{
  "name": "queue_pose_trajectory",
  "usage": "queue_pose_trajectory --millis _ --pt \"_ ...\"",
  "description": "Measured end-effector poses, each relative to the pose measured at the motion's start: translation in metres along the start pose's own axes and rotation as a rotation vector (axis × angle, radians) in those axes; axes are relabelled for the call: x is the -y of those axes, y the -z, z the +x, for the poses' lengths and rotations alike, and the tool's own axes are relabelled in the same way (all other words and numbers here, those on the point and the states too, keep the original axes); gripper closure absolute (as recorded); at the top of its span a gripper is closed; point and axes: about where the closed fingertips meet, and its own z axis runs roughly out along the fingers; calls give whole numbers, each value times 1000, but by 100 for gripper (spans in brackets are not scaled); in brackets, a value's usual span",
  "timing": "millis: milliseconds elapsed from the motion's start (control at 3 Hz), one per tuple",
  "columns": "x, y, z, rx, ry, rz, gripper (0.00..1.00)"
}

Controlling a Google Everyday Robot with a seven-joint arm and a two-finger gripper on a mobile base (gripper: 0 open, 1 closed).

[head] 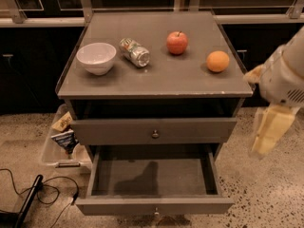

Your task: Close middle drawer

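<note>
The middle drawer (154,205) is the grey drawer pulled far out at the bottom of the view. Its inside is empty and its small brass knob (156,212) sits at the centre of its front, near the lower edge of the view. Above it, another grey drawer (154,129) with a brass knob stands only slightly out under the cabinet top. My gripper (269,131) hangs at the right of the cabinet, level with the upper drawer and apart from both drawers, holding nothing that I can see.
The grey cabinet top (156,77) carries a white bowl (96,57), a lying can (134,52), a red apple (176,42) and an orange (218,61). A clear bin with packets (61,139) sits on the floor at the left. A black cable (42,189) lies at the lower left.
</note>
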Motion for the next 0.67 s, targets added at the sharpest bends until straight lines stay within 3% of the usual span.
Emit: queue_pose_trajectory --millis 667 --pt "-66 -114 30 32 31 -93 42"
